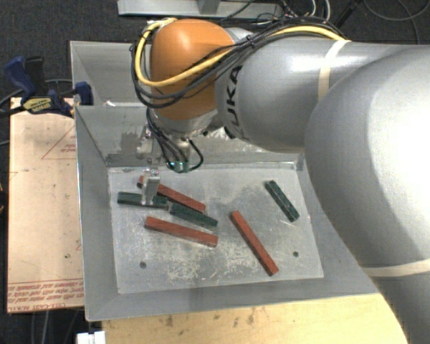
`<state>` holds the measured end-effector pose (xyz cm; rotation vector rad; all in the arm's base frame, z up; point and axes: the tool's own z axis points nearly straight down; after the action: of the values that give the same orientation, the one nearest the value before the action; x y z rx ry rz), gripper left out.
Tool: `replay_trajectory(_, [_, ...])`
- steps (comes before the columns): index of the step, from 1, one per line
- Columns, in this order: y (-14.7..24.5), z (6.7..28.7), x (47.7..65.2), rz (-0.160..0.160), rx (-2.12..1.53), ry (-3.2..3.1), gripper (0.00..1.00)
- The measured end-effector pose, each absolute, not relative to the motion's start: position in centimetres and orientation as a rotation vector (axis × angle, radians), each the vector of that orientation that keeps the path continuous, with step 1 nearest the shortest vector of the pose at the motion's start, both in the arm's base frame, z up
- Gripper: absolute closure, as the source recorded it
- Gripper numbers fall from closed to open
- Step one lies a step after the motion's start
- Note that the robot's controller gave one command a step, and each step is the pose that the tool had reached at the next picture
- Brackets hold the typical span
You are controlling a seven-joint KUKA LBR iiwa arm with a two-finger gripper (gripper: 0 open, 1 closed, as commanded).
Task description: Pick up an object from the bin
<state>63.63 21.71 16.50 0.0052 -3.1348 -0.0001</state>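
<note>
Beneath fingers (151, 189), dark green stick (131, 200)

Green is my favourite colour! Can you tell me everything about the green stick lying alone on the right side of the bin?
The green stick is a short, thin, dark green bar with straight edges, perhaps plastic. It lies flat on the bin's grey floor, slanting from upper left down to lower right. Nothing touches it; a red stick lies nearby, apart.

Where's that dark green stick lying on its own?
In the camera view, the dark green stick lies on the right side of the bin, near the back wall; its nearest neighbour is a red stick below-left.
</note>
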Motion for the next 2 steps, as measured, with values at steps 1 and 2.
replay_trajectory(1, [21.6,17.0,63.8,-0.002,0.001,-3.142,0.0])
replay_trajectory(2, [20.5,8.2,62.8,-0.021,-0.053,-3.165,1.0])
